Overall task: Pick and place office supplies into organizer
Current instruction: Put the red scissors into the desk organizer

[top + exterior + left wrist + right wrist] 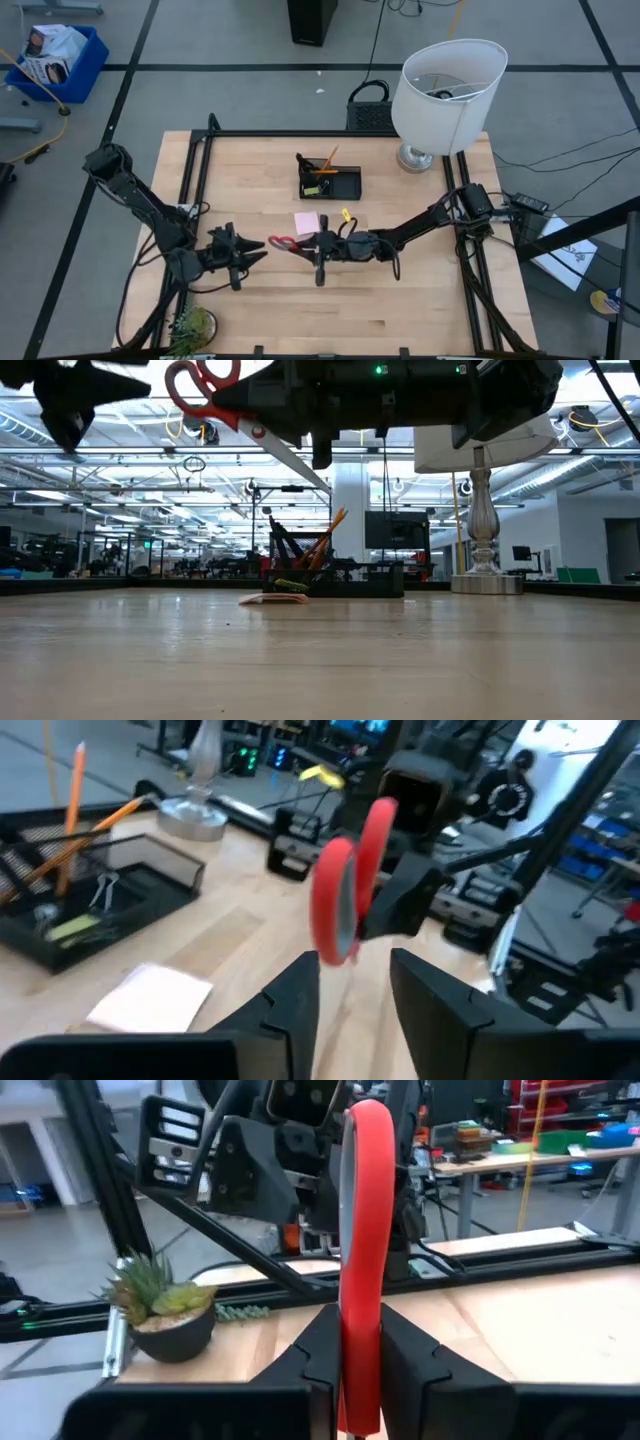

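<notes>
Black organizer (pixel 330 181) sits at the tabletop's (pixel 400 300) far centre: 2 orange pencils (pixel 329 160) upright in its cup, small bits in its low tray. Pink sticky pad (pixel 306 222) lies just in front. Right gripper (pixel 306 243) pinches red scissors (pixel 283 242) above the tabletop. Left gripper (pixel 262 250), fingers spread, sits beside the handles.

Pretty open in the middle of the table (pixel 400 310), bare wood all along the near side. Stuff in the way: organizer (pixel 331 182) with pencils (pixel 329 160) poking up, lamp (pixel 445 95) at the back right corner, little plant (pixel 192 325) at the front left, pink sticky-note pad (pixel 306 222) lying flat.
</notes>
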`<state>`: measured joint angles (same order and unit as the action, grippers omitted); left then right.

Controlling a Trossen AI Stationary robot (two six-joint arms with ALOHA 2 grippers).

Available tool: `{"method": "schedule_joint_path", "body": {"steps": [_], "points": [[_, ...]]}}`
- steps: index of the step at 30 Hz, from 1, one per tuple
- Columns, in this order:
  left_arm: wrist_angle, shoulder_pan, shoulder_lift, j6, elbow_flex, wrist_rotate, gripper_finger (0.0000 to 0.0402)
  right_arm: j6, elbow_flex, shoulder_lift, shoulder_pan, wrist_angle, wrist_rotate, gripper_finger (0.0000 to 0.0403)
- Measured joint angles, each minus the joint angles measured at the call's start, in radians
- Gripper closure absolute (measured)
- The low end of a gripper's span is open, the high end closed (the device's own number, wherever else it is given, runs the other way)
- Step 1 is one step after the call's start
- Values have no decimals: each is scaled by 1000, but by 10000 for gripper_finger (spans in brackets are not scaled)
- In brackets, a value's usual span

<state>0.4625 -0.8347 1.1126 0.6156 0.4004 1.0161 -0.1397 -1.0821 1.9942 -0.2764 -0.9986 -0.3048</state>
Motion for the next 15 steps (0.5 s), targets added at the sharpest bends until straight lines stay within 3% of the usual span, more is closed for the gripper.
{"method": "schedule_joint_path", "body": {"steps": [9, 15], "points": [[57, 3, 0, -84, 1, -34, 195, -5, 0, 0, -4, -40, 48, 370], [66, 32, 0, -95, 1, -25, 168, -15, 0, 0, -7, -58, 62, 366]]}}
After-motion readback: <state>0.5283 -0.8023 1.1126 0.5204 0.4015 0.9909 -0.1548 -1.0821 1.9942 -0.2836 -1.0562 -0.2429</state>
